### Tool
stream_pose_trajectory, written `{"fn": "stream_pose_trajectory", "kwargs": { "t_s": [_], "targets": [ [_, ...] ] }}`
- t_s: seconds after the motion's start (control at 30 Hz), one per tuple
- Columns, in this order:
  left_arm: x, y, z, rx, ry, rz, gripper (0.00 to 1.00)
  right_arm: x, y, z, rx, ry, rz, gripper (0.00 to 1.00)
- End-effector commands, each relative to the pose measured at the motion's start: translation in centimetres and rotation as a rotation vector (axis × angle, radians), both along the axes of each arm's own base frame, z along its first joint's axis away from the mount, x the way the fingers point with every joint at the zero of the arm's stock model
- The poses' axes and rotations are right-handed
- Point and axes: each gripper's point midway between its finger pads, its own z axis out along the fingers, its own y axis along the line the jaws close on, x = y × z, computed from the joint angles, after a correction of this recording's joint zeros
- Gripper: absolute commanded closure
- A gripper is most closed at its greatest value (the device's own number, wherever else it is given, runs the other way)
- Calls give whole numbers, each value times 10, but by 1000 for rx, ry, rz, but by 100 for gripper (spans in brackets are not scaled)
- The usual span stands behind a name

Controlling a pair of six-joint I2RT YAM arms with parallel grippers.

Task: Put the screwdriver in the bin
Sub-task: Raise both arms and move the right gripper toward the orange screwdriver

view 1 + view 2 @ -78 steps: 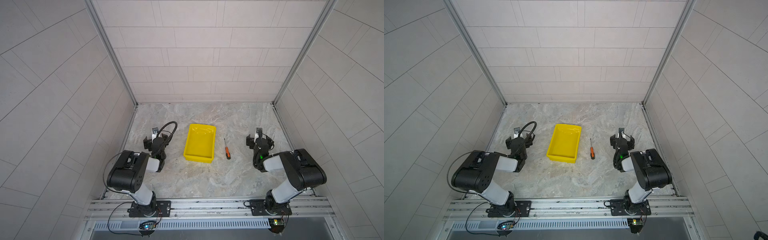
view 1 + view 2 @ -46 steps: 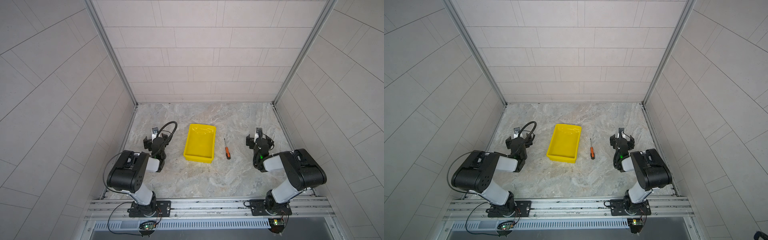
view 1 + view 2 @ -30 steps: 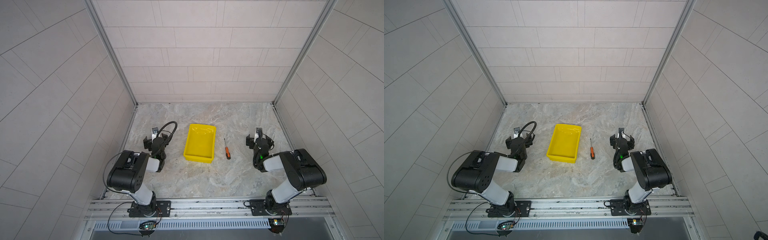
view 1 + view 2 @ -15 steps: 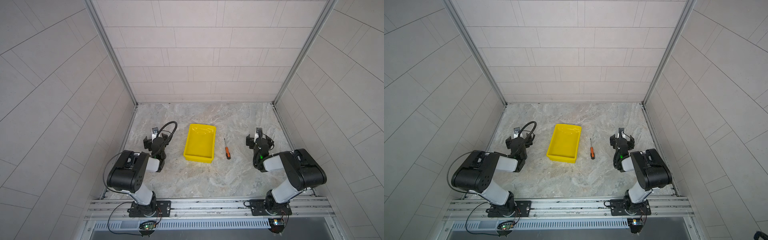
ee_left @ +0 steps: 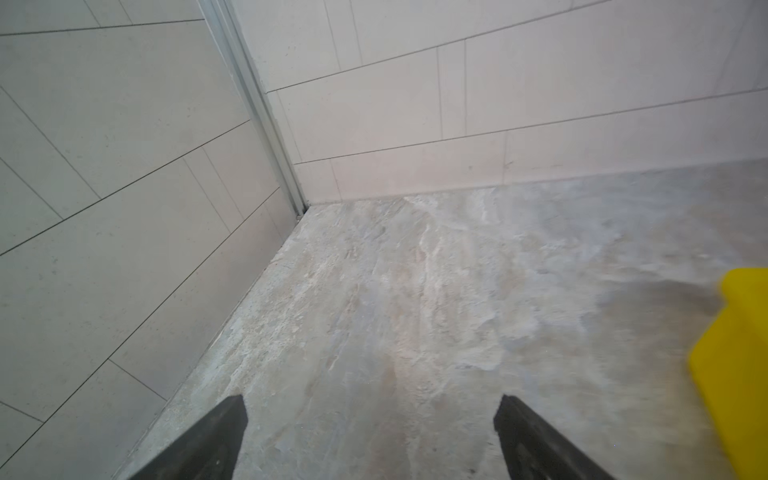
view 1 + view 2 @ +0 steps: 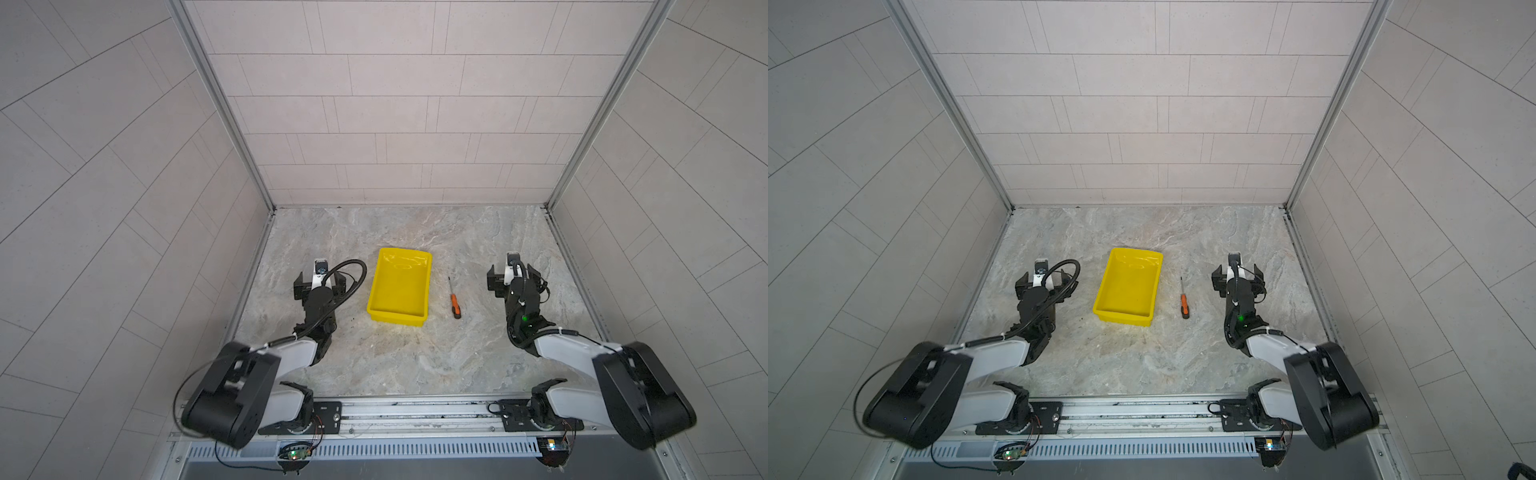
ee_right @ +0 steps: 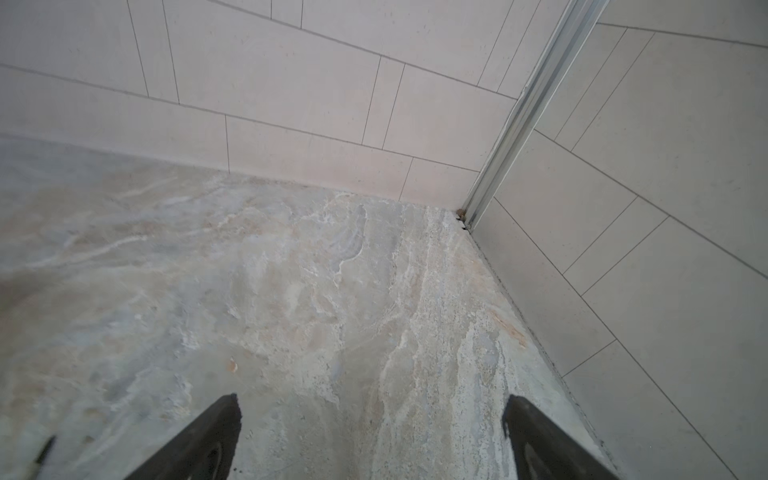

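On the bench (image 6: 415, 365), both top views: screwdriver (image 6: 453, 298) (image 6: 1183, 300) lies just right of the bin (image 6: 398, 286) (image 6: 1127, 286), not touching. Left wrist: left jaws wide open, empty; bin (image 5: 739, 374) nearby. Right wrist: right jaws wide open, empty.

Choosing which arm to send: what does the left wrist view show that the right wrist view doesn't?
Left wrist only: an edge of the bin, beside the open left gripper. Right wrist only: the tip of the screwdriver, at the lower left edge, and the open right gripper. Both: marbled table, tiled walls, a corner post.
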Motion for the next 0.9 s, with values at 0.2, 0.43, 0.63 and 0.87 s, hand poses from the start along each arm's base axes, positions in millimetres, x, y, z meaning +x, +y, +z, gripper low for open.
{"fn": "stream_pose_trajectory", "kwargs": {
  "t_s": [0.2, 0.43, 0.63, 0.87],
  "targets": [
    [-72, -54, 21, -490, 332, -224, 0, -115, -49, -48, 438, 397, -493, 0],
    [-108, -25, -55, -466, 499, -71, 0, -116, -11, -99, 520, 415, -171, 1],
    [-106, -27, -55, -472, 485, -83, 0, -118, 0, -88, 491, 337, -83, 1],
    [-103, -14, -61, -425, 536, 21, 0, -112, 12, -88, 404, 369, -66, 2]
  ]
}}
